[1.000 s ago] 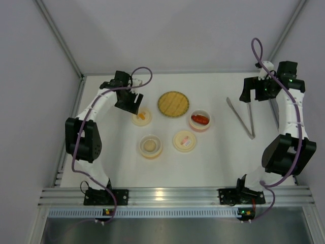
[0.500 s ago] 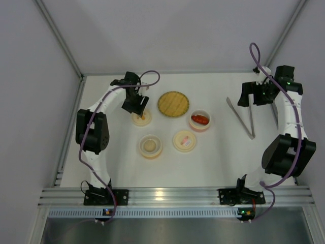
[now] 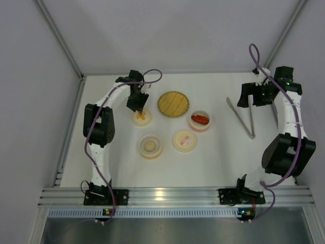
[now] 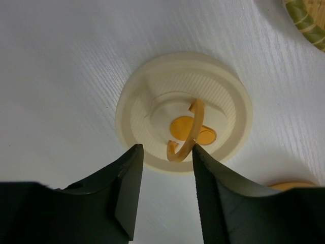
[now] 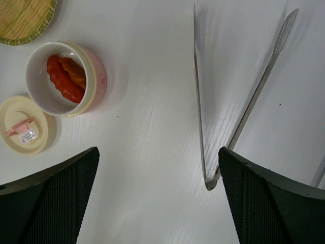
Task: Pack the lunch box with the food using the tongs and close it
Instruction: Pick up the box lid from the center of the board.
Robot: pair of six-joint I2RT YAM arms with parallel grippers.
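The lunch box stands in parts: a cream lid with an orange ring handle [image 3: 141, 117] [image 4: 184, 112], a bowl with a cream-white ball [image 3: 151, 146], a pink-marked lid [image 3: 184, 141] [image 5: 25, 132], and a bowl of red sausage pieces [image 3: 200, 120] [image 5: 63, 76]. My left gripper [image 3: 138, 105] [image 4: 167, 152] hovers just over the orange-handled lid. Its jaws are partly apart, and the ring sits just beyond the right fingertip [image 4: 203, 157]. The silver tongs [image 3: 244, 117] [image 5: 200, 101] lie on the table at the right. My right gripper [image 3: 252, 96] [image 5: 157, 150] hangs wide open above their free ends.
A round woven plate [image 3: 173, 103] [image 5: 23, 18] lies at the back centre, between the orange-handled lid and the sausage bowl. White walls close in the table on the left, the back and the right. A metal rail runs along the near edge.
My left gripper has swung right and come down over the orange-handled lid, and its jaws have narrowed. The right arm has barely shifted, still wide open.
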